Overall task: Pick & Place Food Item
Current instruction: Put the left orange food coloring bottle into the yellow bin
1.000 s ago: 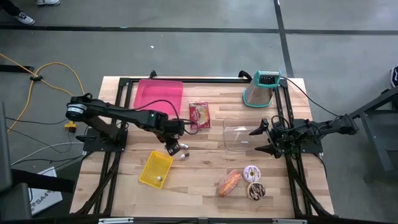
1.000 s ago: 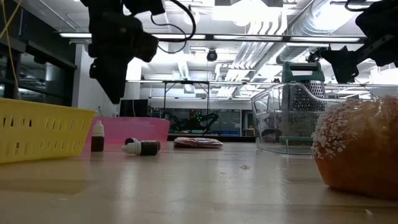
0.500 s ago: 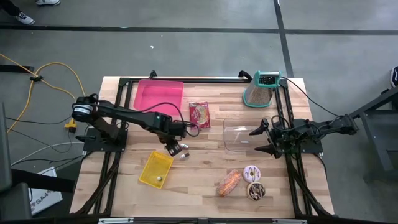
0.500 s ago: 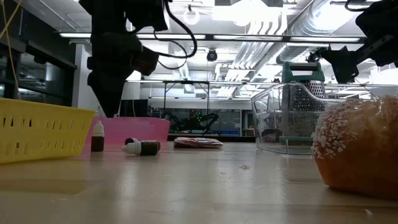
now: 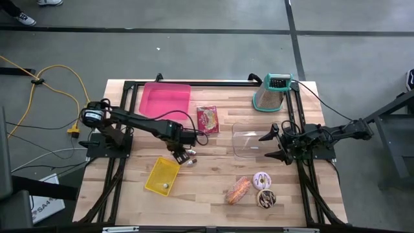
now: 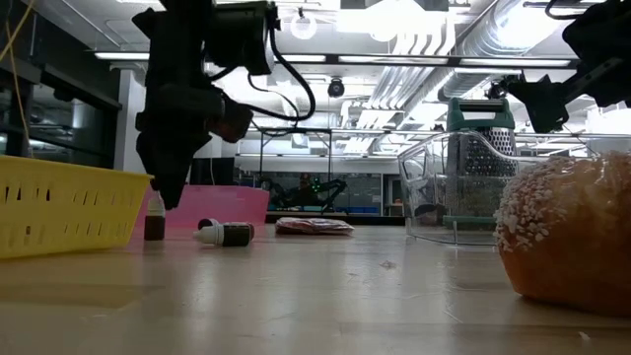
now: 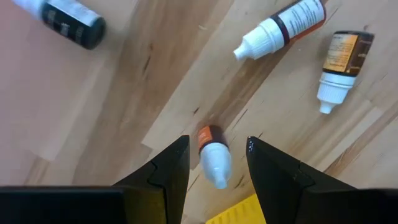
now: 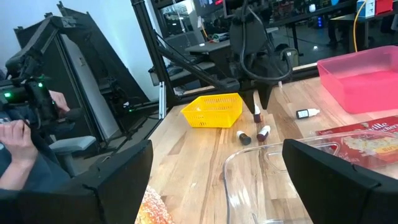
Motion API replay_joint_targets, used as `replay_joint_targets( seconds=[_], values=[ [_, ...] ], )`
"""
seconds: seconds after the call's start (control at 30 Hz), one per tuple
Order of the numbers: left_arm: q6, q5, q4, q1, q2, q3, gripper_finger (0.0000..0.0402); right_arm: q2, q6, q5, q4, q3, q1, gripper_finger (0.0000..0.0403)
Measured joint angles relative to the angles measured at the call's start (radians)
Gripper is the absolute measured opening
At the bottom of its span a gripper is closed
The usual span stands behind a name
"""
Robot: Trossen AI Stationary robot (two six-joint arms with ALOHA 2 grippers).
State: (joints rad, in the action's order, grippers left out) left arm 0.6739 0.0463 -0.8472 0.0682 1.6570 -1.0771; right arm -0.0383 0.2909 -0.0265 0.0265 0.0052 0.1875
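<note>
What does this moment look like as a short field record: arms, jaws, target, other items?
left gripper: over the small bottles beside the yellow basket, jaws open astride an upright dropper bottle, not yet closed on it
right gripper: waiting at the clear container, jaws wide open
other bottles: three lying on the table nearby
food items: three pastries at the near edge, snack packet by the pink tray
grater: far right corner

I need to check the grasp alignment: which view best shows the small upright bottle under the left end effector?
The left wrist view: the dropper bottle sits between the open fingers. The low view shows it from the side; the high view hides it.
</note>
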Motion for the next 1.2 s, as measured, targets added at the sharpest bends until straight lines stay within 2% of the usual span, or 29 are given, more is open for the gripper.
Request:
replay_joint_targets(
  seconds=[0.6, 0.97, 1.2],
  values=[
    [0.012, 0.008, -0.023, 0.042, 0.027, 0.0, 0.0153, 0.0, 0.0, 0.0, 0.0, 0.0, 0.0, 0.0348],
    [0.015, 0.001, -0.024, 0.03, 0.027, 0.0, 0.0153, 0.0, 0.0, 0.0, 0.0, 0.0, 0.0, 0.0348],
    [0.015, 0.001, -0.024, 0.03, 0.026, 0.0, 0.0134, 0.0, 0.0, 0.0, 0.0, 0.0, 0.0, 0.0348]
  ],
)
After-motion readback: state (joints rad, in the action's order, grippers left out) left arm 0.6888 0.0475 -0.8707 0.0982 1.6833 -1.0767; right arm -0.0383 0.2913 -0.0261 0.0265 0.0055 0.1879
